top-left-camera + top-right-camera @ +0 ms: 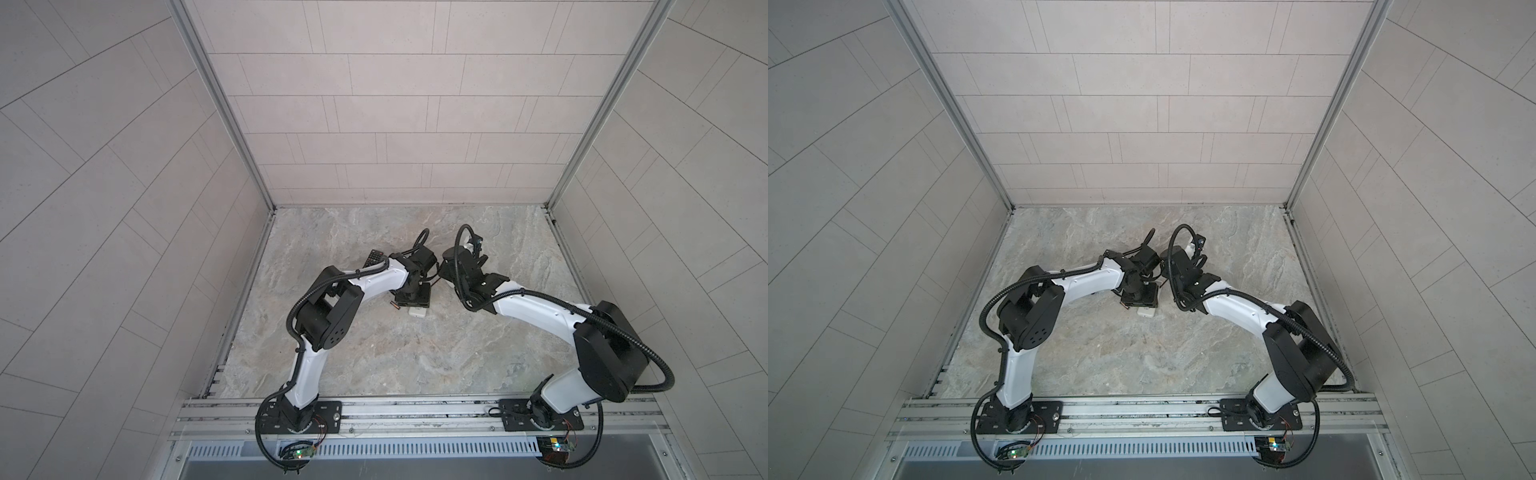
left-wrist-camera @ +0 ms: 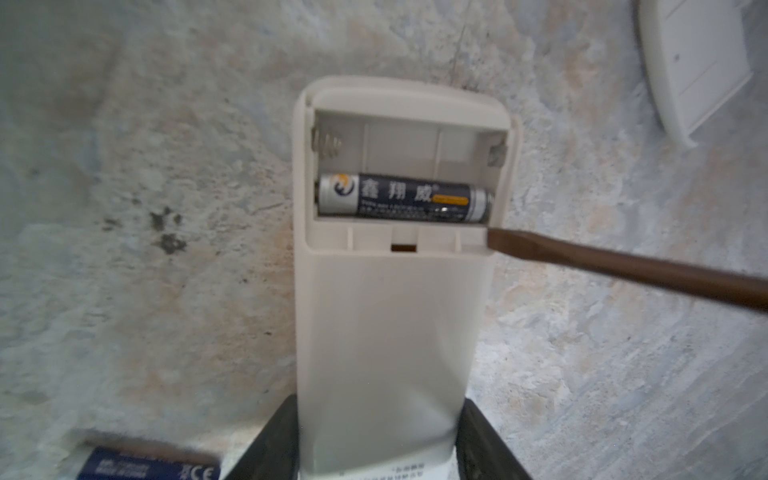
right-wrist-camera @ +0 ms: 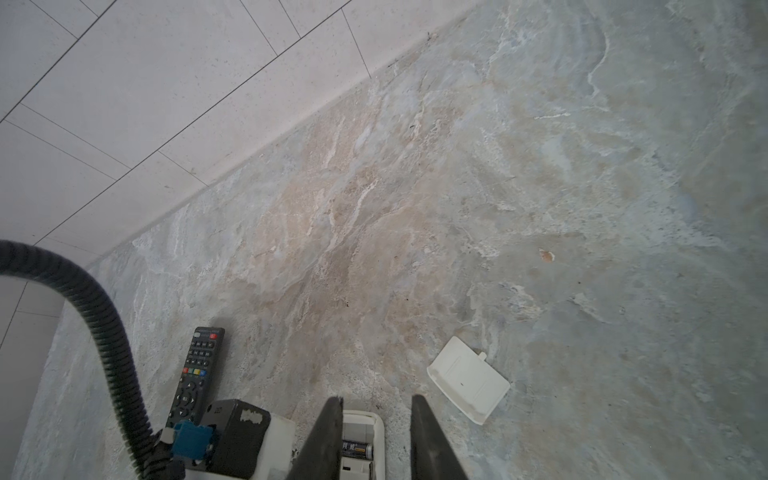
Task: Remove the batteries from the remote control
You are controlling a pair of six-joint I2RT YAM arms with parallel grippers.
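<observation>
Battery [image 2: 403, 199] sits in white remote [image 2: 386, 332] pinched by left jaws; right jaws' grip unclear; both arms bent inward.

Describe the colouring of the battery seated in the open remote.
The battery is navy with silver ends and an orange stripe; clearest in the left wrist view.

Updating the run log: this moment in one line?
left gripper grips white plastic remote control; white flat cover off; one black cylindrical battery inside; dark screwdriver shaft at compartment edge
</observation>
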